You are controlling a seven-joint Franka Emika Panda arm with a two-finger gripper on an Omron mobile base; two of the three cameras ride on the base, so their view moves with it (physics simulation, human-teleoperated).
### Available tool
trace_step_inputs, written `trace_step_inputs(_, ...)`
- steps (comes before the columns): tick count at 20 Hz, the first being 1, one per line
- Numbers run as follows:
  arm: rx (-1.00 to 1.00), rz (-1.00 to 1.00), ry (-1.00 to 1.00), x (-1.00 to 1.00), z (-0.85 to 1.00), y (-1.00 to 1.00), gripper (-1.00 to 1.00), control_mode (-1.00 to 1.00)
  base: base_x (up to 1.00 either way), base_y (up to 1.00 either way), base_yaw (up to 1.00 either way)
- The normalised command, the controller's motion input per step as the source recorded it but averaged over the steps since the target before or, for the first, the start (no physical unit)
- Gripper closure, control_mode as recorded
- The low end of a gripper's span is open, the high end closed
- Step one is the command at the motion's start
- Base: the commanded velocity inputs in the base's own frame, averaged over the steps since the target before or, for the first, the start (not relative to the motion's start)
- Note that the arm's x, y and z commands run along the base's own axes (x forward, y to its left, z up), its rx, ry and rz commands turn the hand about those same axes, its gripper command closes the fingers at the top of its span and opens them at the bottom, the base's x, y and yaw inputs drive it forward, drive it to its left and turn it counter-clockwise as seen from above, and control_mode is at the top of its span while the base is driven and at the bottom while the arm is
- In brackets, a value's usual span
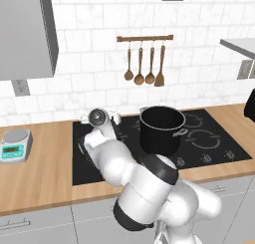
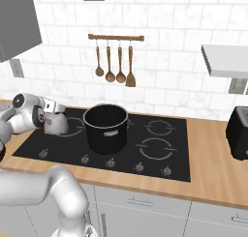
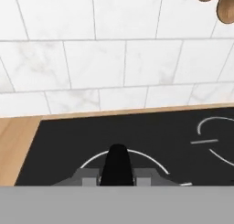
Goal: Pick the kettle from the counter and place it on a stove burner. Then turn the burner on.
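white tiles behind, black cooktop (image 2: 160, 156) below — kettle (image 2: 56, 125) held above the left burner (image 3: 123, 157), beside the pot (image 2: 105, 127), gripper (image 3: 117, 179) clamped on its handle. best lowered level, centred, released gently.

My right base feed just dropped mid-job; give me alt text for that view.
The kettle is held above the black cooktop's left burner ring, with the gripper at its top, beside the big black pot. Wooden utensils hang on the white tiled wall behind; a black appliance stands on the counter at right.
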Motion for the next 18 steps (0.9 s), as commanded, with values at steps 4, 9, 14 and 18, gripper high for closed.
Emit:
trace_step_inputs(4, 0.09, 0.00, -0.02, 0.78, 0.26, -0.35, 1.00, -1.00, 0.00, 0.00, 0.00)
trace_step_inputs(9, 0.02, -0.01, -0.01, 0.31, 0.10, -0.05, 1.00, -1.00, 0.00, 0.00, 0.00)
trace_step_inputs(14, 0.00, 0.00, 0.00, 0.00, 0.00, 0.00, 1.00, -1.00, 0.00, 0.00, 0.00)
trace_step_inputs(18, 0.00, 0.00, 0.00, 0.00, -0.05, 0.00, 1.00, -1.00, 0.00, 0.00, 0.00)
